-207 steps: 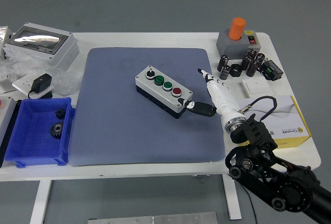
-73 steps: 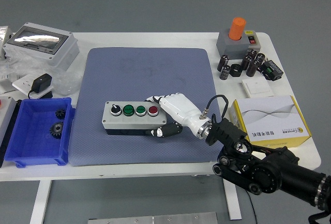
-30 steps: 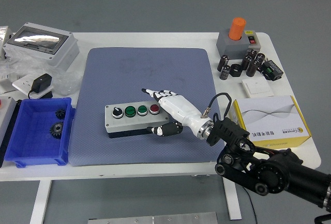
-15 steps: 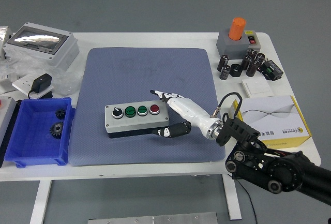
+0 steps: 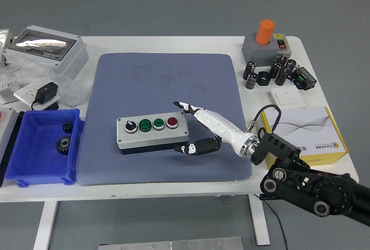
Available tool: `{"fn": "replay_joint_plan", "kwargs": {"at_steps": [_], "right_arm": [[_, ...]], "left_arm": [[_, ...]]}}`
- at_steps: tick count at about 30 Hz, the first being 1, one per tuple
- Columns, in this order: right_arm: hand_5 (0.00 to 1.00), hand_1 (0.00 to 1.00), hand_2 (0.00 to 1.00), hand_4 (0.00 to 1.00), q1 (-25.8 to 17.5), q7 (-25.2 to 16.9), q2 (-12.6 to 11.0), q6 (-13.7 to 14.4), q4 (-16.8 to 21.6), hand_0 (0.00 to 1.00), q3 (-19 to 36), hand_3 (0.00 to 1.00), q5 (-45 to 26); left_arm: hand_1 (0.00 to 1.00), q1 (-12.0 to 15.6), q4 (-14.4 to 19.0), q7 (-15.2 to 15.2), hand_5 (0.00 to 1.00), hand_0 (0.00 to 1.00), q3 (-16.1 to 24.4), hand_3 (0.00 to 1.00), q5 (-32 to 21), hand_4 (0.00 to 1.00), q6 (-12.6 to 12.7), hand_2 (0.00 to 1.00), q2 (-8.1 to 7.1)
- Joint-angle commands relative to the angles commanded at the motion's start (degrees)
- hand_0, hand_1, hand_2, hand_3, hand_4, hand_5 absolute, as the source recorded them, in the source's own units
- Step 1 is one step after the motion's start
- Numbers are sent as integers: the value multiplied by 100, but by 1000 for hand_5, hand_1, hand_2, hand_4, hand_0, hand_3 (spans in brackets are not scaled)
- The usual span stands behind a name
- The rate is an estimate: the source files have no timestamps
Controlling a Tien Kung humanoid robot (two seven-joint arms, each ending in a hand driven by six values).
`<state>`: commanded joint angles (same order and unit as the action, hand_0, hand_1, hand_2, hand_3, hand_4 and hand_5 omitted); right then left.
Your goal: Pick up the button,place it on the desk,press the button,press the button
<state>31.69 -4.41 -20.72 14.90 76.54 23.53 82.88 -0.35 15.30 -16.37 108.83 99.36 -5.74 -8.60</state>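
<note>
The button box (image 5: 151, 135) lies flat on the blue mat (image 5: 167, 77), so placing seems done. The right hand (image 5: 199, 127) is just right of it, fingers loosely spread, holding nothing. Pressing is probably still left.

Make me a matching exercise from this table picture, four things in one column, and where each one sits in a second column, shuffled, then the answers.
Things:
1. button box
2. orange cylinder
3. black gears
4. right hand

Places:
A. inside the blue bin
B. on a grey base at the far right corner
C. on the blue-grey mat, near its front
D. just right of the button box, over the mat

Pairs: 1-C, 2-B, 3-A, 4-D
</note>
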Motion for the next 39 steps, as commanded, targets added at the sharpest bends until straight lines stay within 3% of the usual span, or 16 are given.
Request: {"fn": "replay_joint_plan", "kwargs": {"at_steps": [7,8,15,20,23,25,26,28,31,32,37,38,39], "right_arm": [[324,891,998,898,-19,-55,-16,-40,44,969,-9,998,-93],[275,878,998,796,-25,-52,-25,-37,55,965,-2,998,-89],[262,871,998,770,-150,-101,-96,41,155,964,251,998,-142],[270,877,998,787,-504,-20,-490,447,670,961,937,998,-102],[270,877,998,787,-587,345,-826,540,1038,961,1353,998,300],[270,877,998,787,-509,661,-1080,199,1290,961,1550,998,593],[335,831,940,798,-449,831,-1203,-19,1409,857,1565,998,722],[335,831,940,798,-331,1124,-1400,-436,1617,857,1506,998,796],[335,831,940,798,-157,1511,-1514,-1005,1865,857,1376,998,707],[266,488,556,524,-89,1632,-1504,-1197,1922,397,1344,809,681],[266,488,556,524,262,1971,-1320,-1961,1986,397,1197,809,665],[141,251,312,297,315,1990,-1280,-2063,1969,180,1166,755,665],[141,251,312,297,366,2006,-1238,-2150,1947,180,1132,755,671]], "left_arm": [[704,-2,-2,27,896,722,27,789,45,449,10,675,-7],[704,1,-1,27,893,722,26,787,45,447,14,676,-9],[704,0,-3,47,891,722,27,784,49,445,22,676,-8],[704,9,-7,62,888,722,23,782,33,445,21,677,6],[704,44,6,31,888,722,-12,782,-26,445,35,677,4],[704,61,22,-4,888,722,-33,782,-63,445,47,677,-9],[703,62,26,-14,888,721,-38,783,-74,445,50,677,-18],[703,54,28,-17,888,721,-38,783,-80,445,50,677,-38],[703,34,26,-14,888,721,-31,783,-69,445,42,677,-57],[703,32,27,-19,888,720,-32,782,-65,446,35,678,-59],[703,40,37,-59,888,720,-32,782,-53,446,13,678,-70],[703,40,37,-61,888,720,-30,783,-50,446,11,678,-73],[703,40,38,-63,888,720,-28,783,-47,446,9,678,-76]]}}
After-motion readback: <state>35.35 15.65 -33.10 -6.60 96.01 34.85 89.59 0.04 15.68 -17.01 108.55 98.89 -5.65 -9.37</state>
